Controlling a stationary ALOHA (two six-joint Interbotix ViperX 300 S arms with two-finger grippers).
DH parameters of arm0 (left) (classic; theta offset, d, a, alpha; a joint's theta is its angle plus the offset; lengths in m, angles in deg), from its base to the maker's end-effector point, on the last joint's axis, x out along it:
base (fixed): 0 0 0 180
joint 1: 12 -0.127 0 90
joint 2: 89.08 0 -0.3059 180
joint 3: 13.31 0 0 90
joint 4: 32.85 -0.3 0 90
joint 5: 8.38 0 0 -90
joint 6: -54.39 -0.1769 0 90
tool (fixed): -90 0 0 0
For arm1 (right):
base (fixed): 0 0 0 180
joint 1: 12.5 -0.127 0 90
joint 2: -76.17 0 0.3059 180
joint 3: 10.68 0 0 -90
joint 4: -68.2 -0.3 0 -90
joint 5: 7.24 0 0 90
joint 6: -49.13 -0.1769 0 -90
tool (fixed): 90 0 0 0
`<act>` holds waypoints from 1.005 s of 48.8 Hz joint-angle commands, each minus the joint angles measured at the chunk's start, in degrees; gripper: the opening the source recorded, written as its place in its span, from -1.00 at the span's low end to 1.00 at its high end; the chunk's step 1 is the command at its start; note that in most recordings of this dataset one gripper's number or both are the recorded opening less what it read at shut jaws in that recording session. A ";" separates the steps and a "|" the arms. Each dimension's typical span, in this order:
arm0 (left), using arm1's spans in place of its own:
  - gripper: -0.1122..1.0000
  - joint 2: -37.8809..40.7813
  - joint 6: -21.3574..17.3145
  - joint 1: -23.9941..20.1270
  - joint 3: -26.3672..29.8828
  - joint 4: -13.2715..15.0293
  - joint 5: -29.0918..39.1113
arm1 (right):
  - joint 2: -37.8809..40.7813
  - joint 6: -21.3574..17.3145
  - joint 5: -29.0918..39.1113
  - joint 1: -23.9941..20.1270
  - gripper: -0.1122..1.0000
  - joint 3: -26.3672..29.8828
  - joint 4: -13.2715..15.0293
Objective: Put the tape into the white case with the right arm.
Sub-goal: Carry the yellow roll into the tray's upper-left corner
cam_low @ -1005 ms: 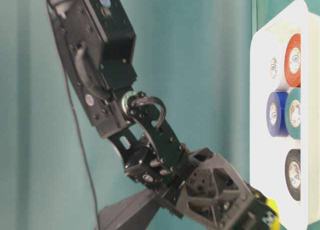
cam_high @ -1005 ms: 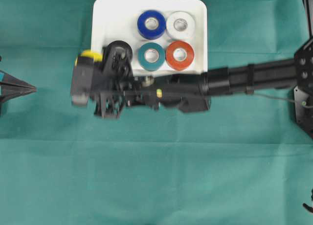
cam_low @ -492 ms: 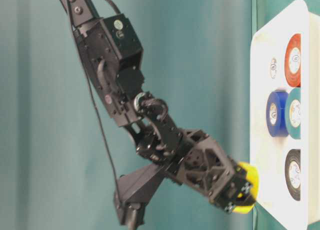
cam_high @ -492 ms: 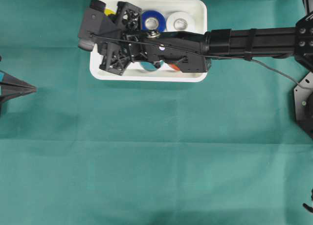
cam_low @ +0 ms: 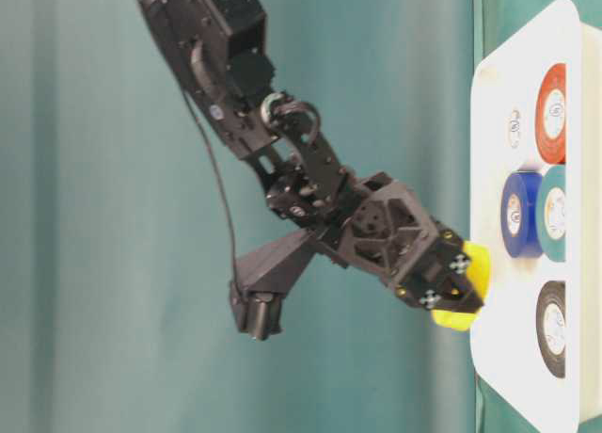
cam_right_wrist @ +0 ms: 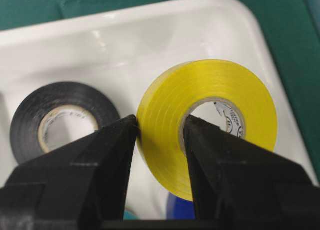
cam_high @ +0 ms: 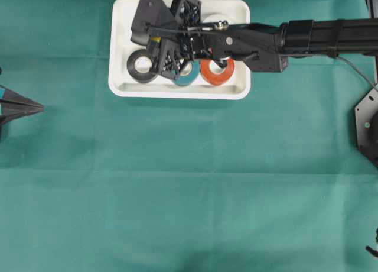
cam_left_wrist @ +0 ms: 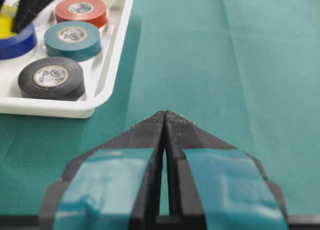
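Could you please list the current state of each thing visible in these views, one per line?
Yellow tape roll: gripped on edge, above the case.
Right gripper: shut on the roll's wall.
Left gripper: shut, empty.
Shallow white plastic case: resting on the cloth.
Black tape roll: lying flat in the case.
Teal and orange rolls: flat in the case.

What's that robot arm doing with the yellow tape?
The right gripper is pinching a yellow tape roll through its wall, one finger inside the hole, and holds it over the white case. Black, teal, red and blue rolls already lie inside. The yellow roll is not set down yet. The left gripper waits shut, off to the side.
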 commanded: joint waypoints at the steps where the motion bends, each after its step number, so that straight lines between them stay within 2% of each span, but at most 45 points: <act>1: -0.79 0.44 0.00 -0.09 0.70 0.00 -0.53 | -2.55 0.00 -2.11 0.35 -0.76 0.18 0.26; 36: -0.79 0.44 -0.09 -0.09 0.70 0.00 -0.53 | -2.55 0.53 -2.81 0.79 -0.75 0.44 0.88; 41: -0.79 0.44 -0.09 -0.09 0.70 0.00 -0.53 | -2.55 0.62 -2.64 0.79 -0.42 0.35 1.49; 49: -0.79 0.53 -0.09 -0.09 0.70 0.09 -0.53 | -2.55 0.53 -2.55 0.79 0.44 0.18 1.49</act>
